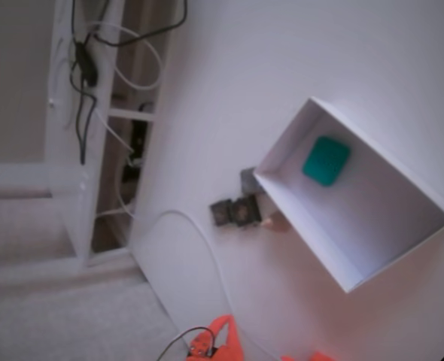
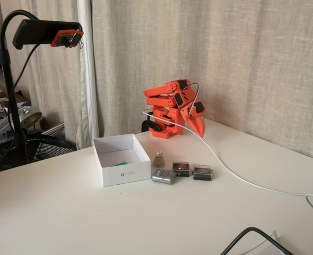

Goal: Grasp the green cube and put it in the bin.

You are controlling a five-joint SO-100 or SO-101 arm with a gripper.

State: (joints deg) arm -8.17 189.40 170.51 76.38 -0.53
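Observation:
The green cube (image 1: 326,160) lies on the floor of the bin (image 1: 297,218), near one corner, clear of the walls. In the other fixed view only a teal sliver of the green cube (image 2: 122,163) shows over the front wall of the bin (image 2: 125,174). The orange arm (image 2: 170,106) is folded up at the back of the table, well behind the bin. Its gripper (image 2: 199,127) points down and to the right, reads as one closed wedge, and holds nothing. Only orange arm parts (image 1: 216,340) show at the bottom edge of the first fixed view.
A small beige figure (image 2: 158,159), a grey device (image 2: 163,176) and two small dark boxes (image 2: 181,169) (image 2: 202,172) sit just right of the bin. A white cable (image 2: 236,172) runs across the table, a black cable (image 2: 252,236) lies in front, and a camera stand (image 2: 10,101) rises at the left.

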